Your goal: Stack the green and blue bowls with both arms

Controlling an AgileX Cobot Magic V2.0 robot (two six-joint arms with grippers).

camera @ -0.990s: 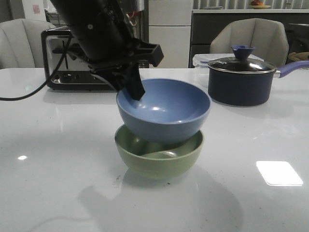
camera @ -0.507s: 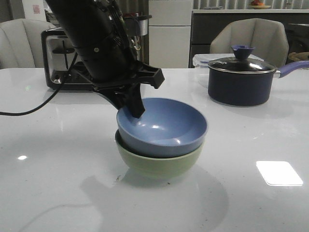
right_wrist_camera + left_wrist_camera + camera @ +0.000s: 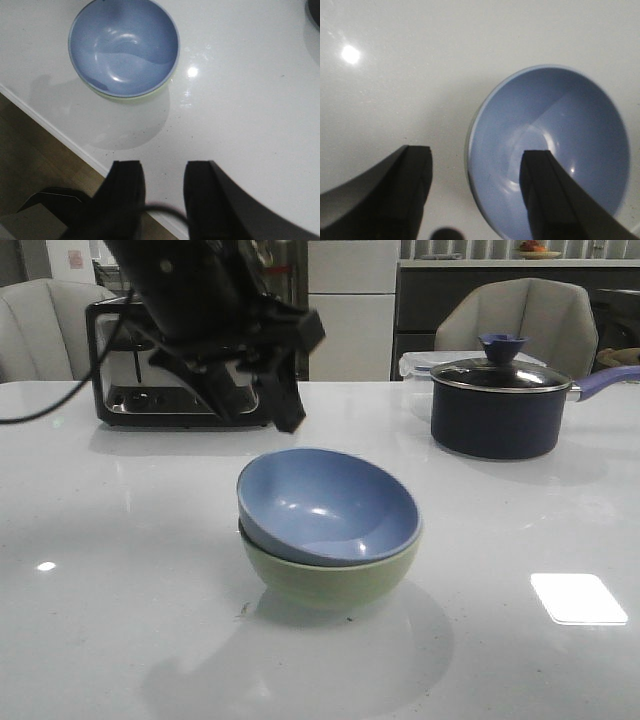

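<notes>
Front view shows the blue bowl (image 3: 327,505) nested inside the green bowl (image 3: 335,575) near the middle of the white bench (image 3: 120,620), the blue one tilted so its opening faces the camera and its far-left rim sits higher than the green rim. Only a band of green wall shows beneath it. The left hand (image 3: 262,400) hangs above and behind the stack, off its left side, clear of both bowls — its dark fingers are spread and hold nothing.

Left wrist view confirms this: the two fingers (image 3: 545,195) stand well apart with some bench and the blue bowl's rim showing between them, one of them overlapping the blue bowl (image 3: 555,135) in the picture, and a thin sliver of green shows along that bowl's edge.

Right wrist view looks down from near the bench's edge, with the stack (image 3: 124,47) well away from the right hand (image 3: 161,190). Its fingers are parted by a narrow gap and empty, hovering over the bench edge with wooden floor (image 3: 30,150) beyond.

Behind the bowls in the front view stand a black-and-chrome toaster (image 3: 140,365) at the left and a dark lidded saucepan (image 3: 497,405) with a blue handle at the right — both well apart from the stack.
</notes>
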